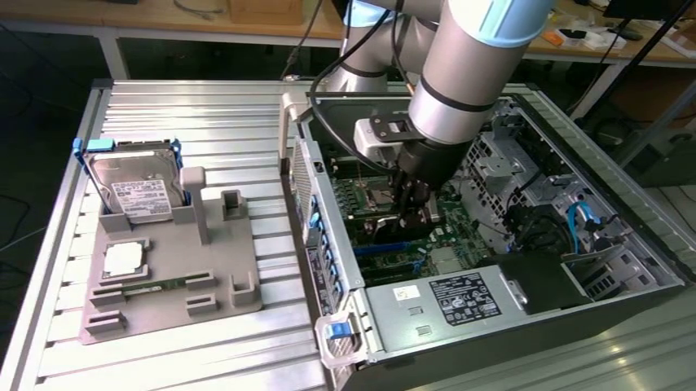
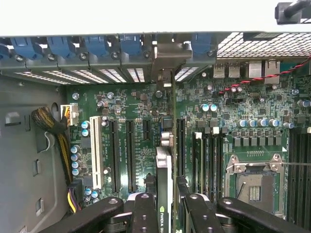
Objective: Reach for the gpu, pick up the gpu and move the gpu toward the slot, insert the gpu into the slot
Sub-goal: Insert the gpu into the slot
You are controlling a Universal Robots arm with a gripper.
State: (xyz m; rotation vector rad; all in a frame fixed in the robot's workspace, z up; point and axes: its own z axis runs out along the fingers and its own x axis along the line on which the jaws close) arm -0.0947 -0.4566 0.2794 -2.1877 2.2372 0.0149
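The claw [image 2: 165,213] is closed on the gpu [image 2: 164,170], which shows in the lower middle of the wrist view as a thin card seen edge-on, clamped between the two dark fingers [image 2: 144,213] at the bottom of the frame. A printed label on the card peeks out between them. The card's long axis runs straight up the frame, from the claw toward the silver bracket [image 2: 167,60] at the upper middle, where that bracket stands against the row of blue clips [image 2: 97,46] along the back wall of the computer case [image 2: 29,160].

The relation that matters is card to slot [image 2: 181,145]. The long black slots on the green motherboard [image 2: 243,102] run up the frame too, so the card lies parallel to them. Its lower edge sits in line with the gap between two of these slots in the centre of the frame; whether it is already seated in one, or only just above it, cannot be told from this angle.

In the exterior view the claw [image 1: 413,208] hangs in the centre of the frame, reaching down inside the open case [image 1: 609,269], close over the board. By my judgement the card has been carried to its place and the work stands at the insertion. At the left of that frame the grey holder [image 1: 163,277] on the counter [image 1: 196,106] carries the hard drive [image 1: 136,191], well apart from the claw.
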